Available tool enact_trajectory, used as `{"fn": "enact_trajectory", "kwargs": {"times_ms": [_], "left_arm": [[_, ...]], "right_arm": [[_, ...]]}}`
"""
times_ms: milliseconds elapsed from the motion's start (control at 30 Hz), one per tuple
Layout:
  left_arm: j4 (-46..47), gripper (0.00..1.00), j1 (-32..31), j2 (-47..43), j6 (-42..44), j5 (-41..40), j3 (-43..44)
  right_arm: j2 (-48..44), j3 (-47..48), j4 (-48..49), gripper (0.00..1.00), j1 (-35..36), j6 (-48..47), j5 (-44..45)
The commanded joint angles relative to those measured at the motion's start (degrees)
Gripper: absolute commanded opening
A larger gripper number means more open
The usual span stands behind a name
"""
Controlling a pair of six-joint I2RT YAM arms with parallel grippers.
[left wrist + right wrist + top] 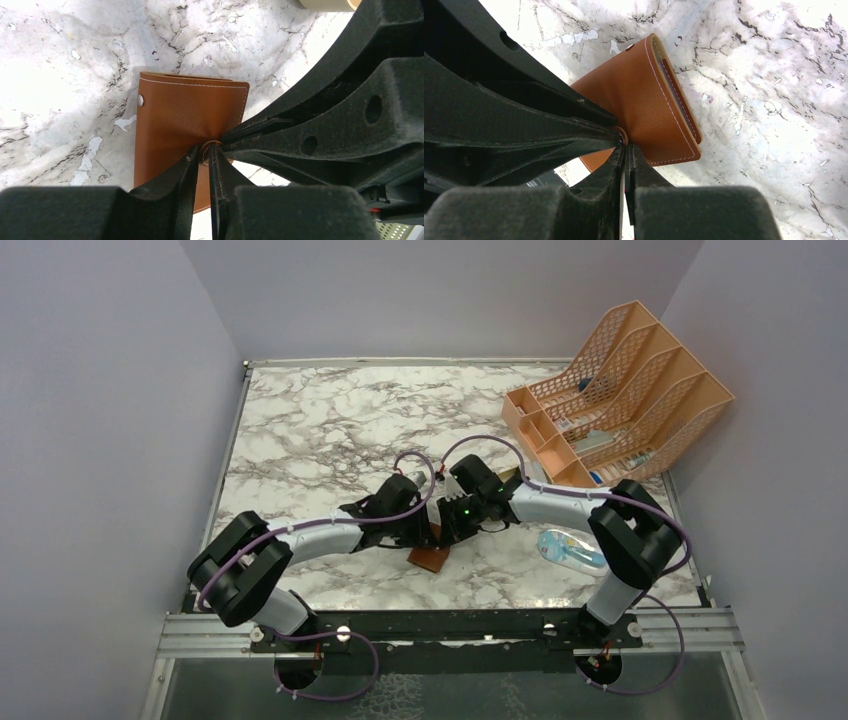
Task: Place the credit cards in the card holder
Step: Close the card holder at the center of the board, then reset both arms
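Two pinches on one card holder — your left gripper and right gripper both clamp it at the snap (tips almost touching); file rack at two o'clock.

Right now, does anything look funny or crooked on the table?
Yes. The left gripper and right gripper both pinch the brown card holder at one spot by its snap, fingertips crowded together, and the holder bulges in a fold instead of lying flat.

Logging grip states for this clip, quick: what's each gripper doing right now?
Left gripper: closed on the card holder.
Right gripper: closed on the card holder too.
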Motion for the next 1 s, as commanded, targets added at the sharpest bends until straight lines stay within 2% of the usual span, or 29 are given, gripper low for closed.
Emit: {"fn": "enact_trajectory", "kwargs": {"times_ms": [0, 67, 300, 433, 467, 500, 533, 800, 967], "left_arm": [[-8.22, 0.21, -0.92, -0.47, 0.8, -4.82, 0.82], [-11.16, 0.27, -0.86, -3.21, 1.6, -7.35, 3.13], [-22.69, 0.49, -0.75, -15.05, 5.53, -16.35, 14.05], [-25.91, 0.63, -0.75, -22.15, 8.24, -16.99, 19.17], [-26.38, 0.68, -0.74, -24.36, 8.86, -17.02, 20.12], [-26.8, 0.89, -0.68, -25.97, 9.44, -17.11, 20.91], [-27.19, 0.98, -0.74, -27.29, 10.02, -17.31, 21.71], [-28.47, 0.99, -0.77, -37.77, 11.02, -19.93, 21.71], [-27.02, 0.99, -0.76, -42.72, 10.41, -19.62, 16.9]], "right_arm": [[0.9, -1.17, -0.14, 0.09, 0.88, -0.41, 4.79], [-2.42, 0.04, -0.47, 0.15, 0.85, 0.43, 4.92], [-19.35, 2.61, -6.34, 0.43, 0.86, 2.02, 14.28], [-30.36, 3.18, -8.66, 0.75, 0.84, 2.02, 20.06], [-33.04, 3.15, -9.0, 0.81, 0.84, 2.32, 21.27], [-35.51, 3.29, -9.67, 0.84, 0.84, 2.7, 22.55], [-37.87, 3.55, -10.71, 0.86, 0.87, 3.34, 24.27], [-52.63, 2.08, -15.34, 0.89, 0.87, 10.26, 35.04], [-54.78, -1.7, -15.17, 0.92, 0.84, 12.33, 36.77]]}}
